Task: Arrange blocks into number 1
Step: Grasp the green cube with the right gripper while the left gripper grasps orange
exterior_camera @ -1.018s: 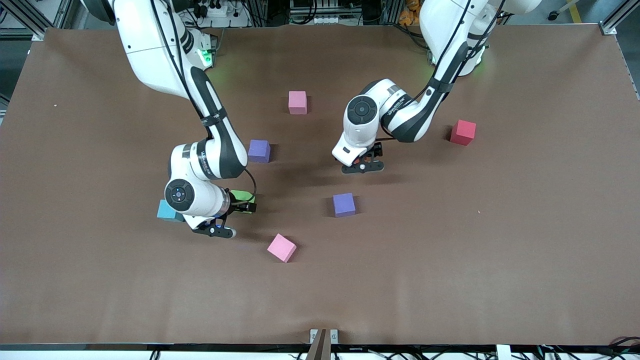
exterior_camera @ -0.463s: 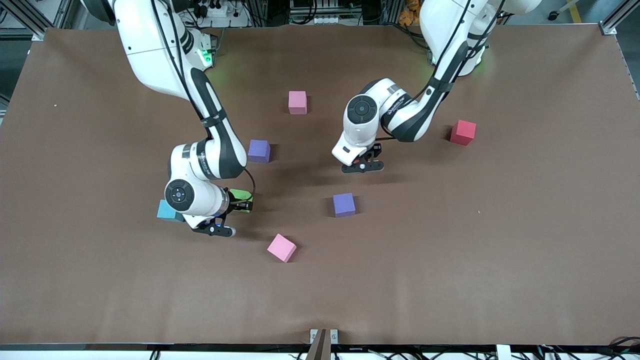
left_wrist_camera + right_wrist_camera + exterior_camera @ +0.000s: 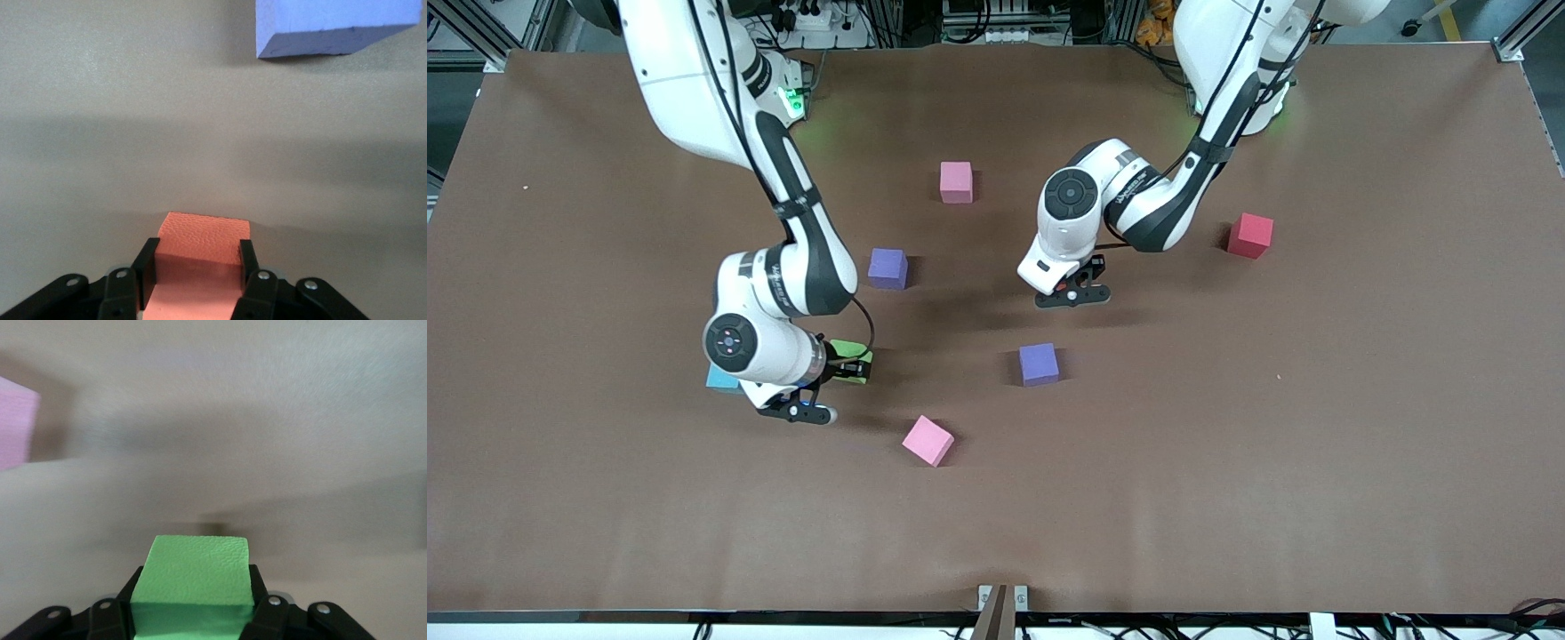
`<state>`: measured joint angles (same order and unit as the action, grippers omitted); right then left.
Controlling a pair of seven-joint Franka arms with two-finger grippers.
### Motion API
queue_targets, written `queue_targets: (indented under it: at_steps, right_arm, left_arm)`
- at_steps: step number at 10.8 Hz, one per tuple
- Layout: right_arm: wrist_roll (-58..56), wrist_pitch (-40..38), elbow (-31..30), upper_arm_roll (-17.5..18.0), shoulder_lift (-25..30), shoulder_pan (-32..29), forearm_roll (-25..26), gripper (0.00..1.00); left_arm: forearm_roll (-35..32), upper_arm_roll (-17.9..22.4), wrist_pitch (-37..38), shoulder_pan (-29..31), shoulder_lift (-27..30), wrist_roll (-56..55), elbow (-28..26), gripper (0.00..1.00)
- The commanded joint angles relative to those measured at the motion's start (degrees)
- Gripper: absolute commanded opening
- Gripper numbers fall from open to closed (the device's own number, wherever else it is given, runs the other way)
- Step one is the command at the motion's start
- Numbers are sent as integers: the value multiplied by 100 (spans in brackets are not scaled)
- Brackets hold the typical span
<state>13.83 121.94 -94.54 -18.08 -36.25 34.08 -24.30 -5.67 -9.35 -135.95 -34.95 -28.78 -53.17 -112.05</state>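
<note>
Your left tool (image 3: 197,270) was clamped on the orange block (image 3: 200,257), its fingers (image 3: 145,265) pressing two opposite flat faces, low over the middle of the worktop (image 3: 1227,444). Your right tool (image 3: 193,593) was closed the same way on the green block (image 3: 192,577), toward the right arm's end of the worktop, just beside a teal block (image 3: 719,380).

You could judge these cubes light and slightly yielding, foam-like, with a matte grain that should not slip. Squeezing flat sides, centred, as both tools did, looked the safest hold; corners would likely twist.

Outward, one purple block (image 3: 1039,364) lay nearer the front camera than the left tool, another purple block (image 3: 887,268) sat between the arms, a pink block (image 3: 927,440) lay nearest the camera, a second pink block (image 3: 956,181) lay farther back, and a red block (image 3: 1250,236) sat toward the left arm's end.
</note>
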Motion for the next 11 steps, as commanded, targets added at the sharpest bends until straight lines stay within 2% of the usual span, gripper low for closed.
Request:
queue_targets:
  at_steps: [1,6,11]
  right_arm:
    - [-56,-214,-187,-98,574,-42,-49,58]
    - [-74,-171,-546,-231,1075,11,-31,58]
    - [-91,-127,-1338,-231,1752,-33,-31,59]
  left_arm:
    - [-48,-14,-11,40,179,-176,-27,0]
    - [13,-14,-2,-20,189,-387,358,0]
    - [75,-14,455,-880,-671,-1247,1553,0]
